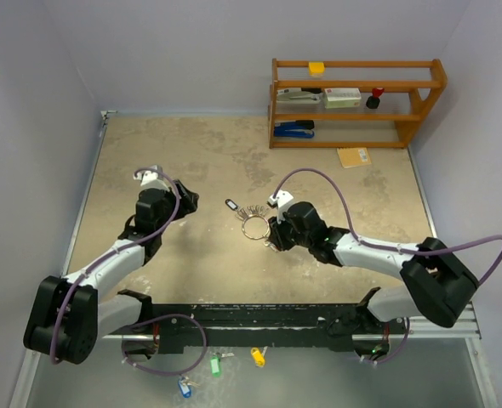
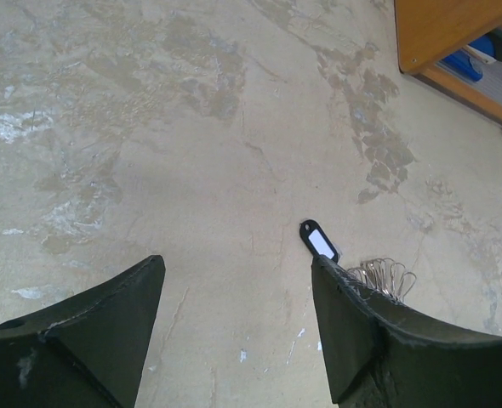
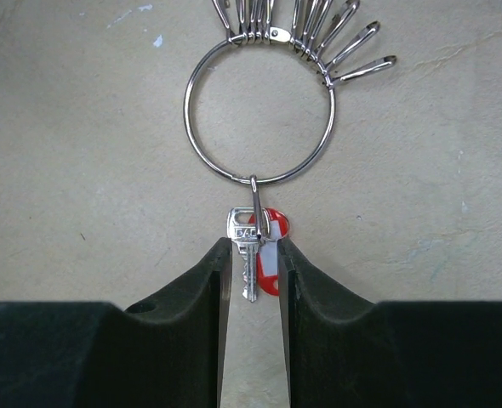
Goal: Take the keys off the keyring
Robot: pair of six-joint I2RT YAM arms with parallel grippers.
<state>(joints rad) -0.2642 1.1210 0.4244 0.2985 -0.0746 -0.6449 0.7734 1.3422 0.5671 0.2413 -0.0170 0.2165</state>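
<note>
The keyring (image 3: 185,110) is a thin silver wire ring lying flat on the table, also seen mid-table in the top view (image 1: 244,228). Several slim silver clips (image 3: 319,34) fan out on its far side. A black tag (image 1: 231,204) lies just beyond them. One silver key (image 3: 248,255) with a red tag (image 3: 270,255) hangs from the ring's near side, and my right gripper (image 3: 254,242) is part open around this pair. My left gripper (image 1: 187,197) stands open to the left of the ring with nothing between its fingers. In the left wrist view, the black tag (image 2: 319,241) shows past its right finger (image 2: 353,331).
A wooden shelf (image 1: 357,102) with a stapler and small boxes stands at the back right, and a yellow card (image 1: 353,156) lies in front of it. Green (image 1: 215,365), yellow (image 1: 257,357) and blue (image 1: 184,387) tagged keys lie below the black rail at the near edge.
</note>
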